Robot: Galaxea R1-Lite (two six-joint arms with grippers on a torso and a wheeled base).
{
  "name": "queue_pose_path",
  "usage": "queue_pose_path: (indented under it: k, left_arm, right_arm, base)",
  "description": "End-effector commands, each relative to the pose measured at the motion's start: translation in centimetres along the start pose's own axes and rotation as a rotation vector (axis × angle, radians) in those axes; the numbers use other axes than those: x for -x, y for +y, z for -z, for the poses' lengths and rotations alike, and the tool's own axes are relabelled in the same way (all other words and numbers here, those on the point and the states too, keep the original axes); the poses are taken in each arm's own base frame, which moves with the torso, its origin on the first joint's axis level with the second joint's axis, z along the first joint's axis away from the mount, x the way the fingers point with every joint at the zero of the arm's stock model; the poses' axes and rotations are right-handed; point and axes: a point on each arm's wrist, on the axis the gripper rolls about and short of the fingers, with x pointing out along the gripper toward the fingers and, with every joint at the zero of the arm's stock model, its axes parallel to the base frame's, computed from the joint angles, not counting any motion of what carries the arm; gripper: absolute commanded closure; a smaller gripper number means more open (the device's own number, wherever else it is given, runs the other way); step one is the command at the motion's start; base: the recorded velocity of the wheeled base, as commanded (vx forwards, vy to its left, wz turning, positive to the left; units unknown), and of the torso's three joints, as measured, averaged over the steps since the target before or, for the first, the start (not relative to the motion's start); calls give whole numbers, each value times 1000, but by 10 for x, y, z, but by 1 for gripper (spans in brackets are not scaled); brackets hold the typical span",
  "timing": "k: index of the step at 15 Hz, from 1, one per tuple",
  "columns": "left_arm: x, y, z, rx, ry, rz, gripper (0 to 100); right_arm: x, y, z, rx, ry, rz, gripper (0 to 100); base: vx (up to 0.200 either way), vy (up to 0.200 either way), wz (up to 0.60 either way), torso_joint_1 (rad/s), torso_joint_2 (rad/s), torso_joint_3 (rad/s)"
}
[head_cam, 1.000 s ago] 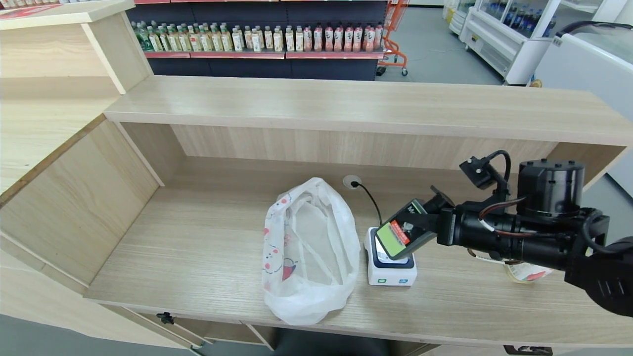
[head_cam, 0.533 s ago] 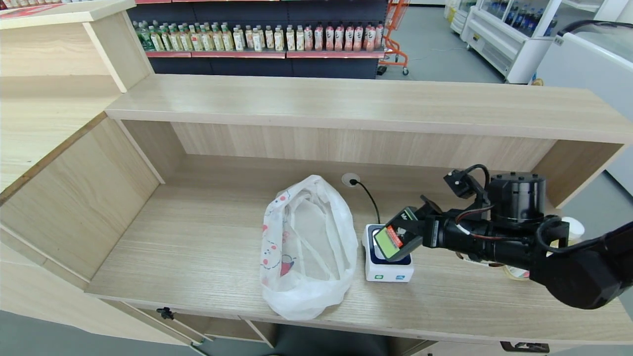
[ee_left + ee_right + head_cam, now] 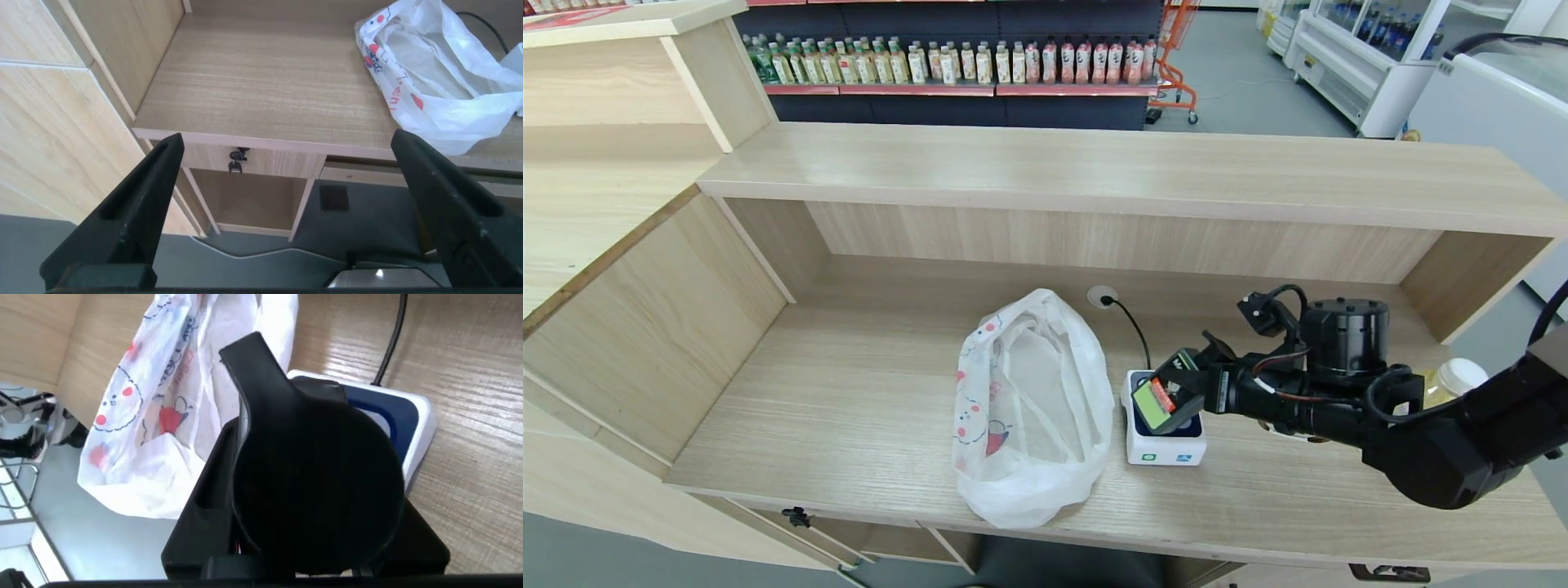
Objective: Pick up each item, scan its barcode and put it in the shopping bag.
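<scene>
While the right gripper point(image 3: 1176, 390) is clamped on a small dark pack point(image 3: 1156, 402) with a green-and-red label, we see that pack held tilted just above the white, blue-topped scanner point(image 3: 1166, 445). The scanner stands near the front edge of the counter point(image 3: 849, 408), right of its middle, with a black cable point(image 3: 1131, 327) running to the back. We judge this to be the scanning step. Whether the barcode actually faces the scanner window we cannot tell, since the arm's own bulk covers it in the wrist view.

The next move turns on one relation: the shopping bag point(image 3: 1029, 408) lies just beside the scanner on the robot's left, its long axis running from the front edge toward the back and its mouth gaping upward. A short sideways carry by the right arm, the nearer one, should do.

The left gripper point(image 3: 286, 204) hangs above and beyond the counter's front edge with its jaws spread wide and nothing between them. A clear jar point(image 3: 1454, 380) stands toward the counter's right end, behind the right arm and not yet bagged.
</scene>
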Motion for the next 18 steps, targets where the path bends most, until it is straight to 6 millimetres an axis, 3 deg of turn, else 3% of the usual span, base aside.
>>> queue_pose_path:
  k: [1,10,13,16,18]
  left_arm:
    - [0,0,0,1,0,-1,0]
    - [0,0,0,1,0,-1,0]
    - [0,0,0,1,0,1,0]
    - [0,0,0,1,0,1,0]
    - [0,0,0,-2,0,1,0]
  right_arm:
    - [-3,0,2,-1,8,-3,100]
    - [-1,2,-3,10,-17,-11,100]
    - [31,17,-27,80,-95,-23,100]
    - [76,20,-21,129,-111,25,100]
    - [88,17,-25,164,-136,54,100]
  base:
    - [0,0,0,0,0,0]
    - [0,0,0,0,0,0]
    - [0,0,0,0,0,0]
    - [0,0,0,0,0,0]
    - [0,0,0,0,0,0]
